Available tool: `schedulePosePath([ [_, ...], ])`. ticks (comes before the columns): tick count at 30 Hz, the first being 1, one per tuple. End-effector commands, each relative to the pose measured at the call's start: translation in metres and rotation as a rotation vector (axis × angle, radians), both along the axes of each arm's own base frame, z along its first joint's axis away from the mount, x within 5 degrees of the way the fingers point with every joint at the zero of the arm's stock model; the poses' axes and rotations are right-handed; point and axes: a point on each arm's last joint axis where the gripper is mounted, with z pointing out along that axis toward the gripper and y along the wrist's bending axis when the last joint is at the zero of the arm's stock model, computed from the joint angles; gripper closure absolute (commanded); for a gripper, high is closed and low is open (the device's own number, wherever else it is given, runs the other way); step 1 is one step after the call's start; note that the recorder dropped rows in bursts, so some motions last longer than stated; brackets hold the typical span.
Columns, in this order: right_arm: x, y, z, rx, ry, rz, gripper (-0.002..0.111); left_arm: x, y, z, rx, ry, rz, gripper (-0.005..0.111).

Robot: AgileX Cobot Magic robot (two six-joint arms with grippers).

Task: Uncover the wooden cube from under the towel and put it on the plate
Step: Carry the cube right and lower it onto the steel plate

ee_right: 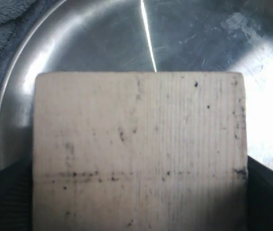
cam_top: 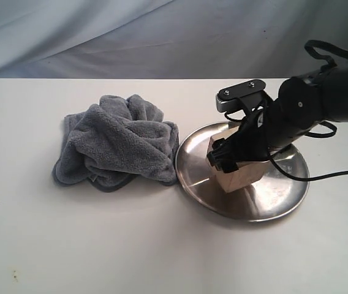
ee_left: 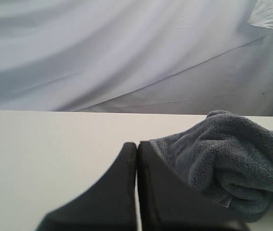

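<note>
Squarely in rt pincer (ee_right: 139,197): cube (ee_right: 139,134)

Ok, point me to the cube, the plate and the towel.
cube (cam_top: 240,177), exterior view, its bare lower face.
plate (cam_top: 273,199), exterior view, bare surface near its front rim.
towel (cam_top: 122,142), exterior view, middle of the heap.

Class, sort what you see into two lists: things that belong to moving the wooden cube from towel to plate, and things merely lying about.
Belong to the job: wooden cube, plate, towel, right gripper clamped on the cube.
Just there: white table, pale backdrop cloth, left gripper, shut and holding nothing.
</note>
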Motion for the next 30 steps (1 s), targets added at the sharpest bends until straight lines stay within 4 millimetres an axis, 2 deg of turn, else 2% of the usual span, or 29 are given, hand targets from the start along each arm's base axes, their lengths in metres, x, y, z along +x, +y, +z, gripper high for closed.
schedulePosePath([
  [1,0.0034,-0.0012,-0.0054,-0.003,-0.014,-0.001,0.036,0.0001,0.0000,-0.0010,-0.002,-0.001,0.000,0.105],
  [12,0.0053,-0.0010,-0.0055,-0.009,-0.037,0.011,0.034,0.0001,0.0000,-0.0010,-0.002,-0.001,0.000,0.105],
  [20,0.0070,0.0003,-0.0044,0.012,-0.057,0.003,0.007,0.0001,0.0000,-0.0010,-0.002,-0.001,0.000,0.105],
  [30,0.0070,0.0004,-0.0044,0.013,-0.056,0.002,0.003,0.0001,0.0000,-0.0010,0.000,-0.001,-0.001,0.105],
])
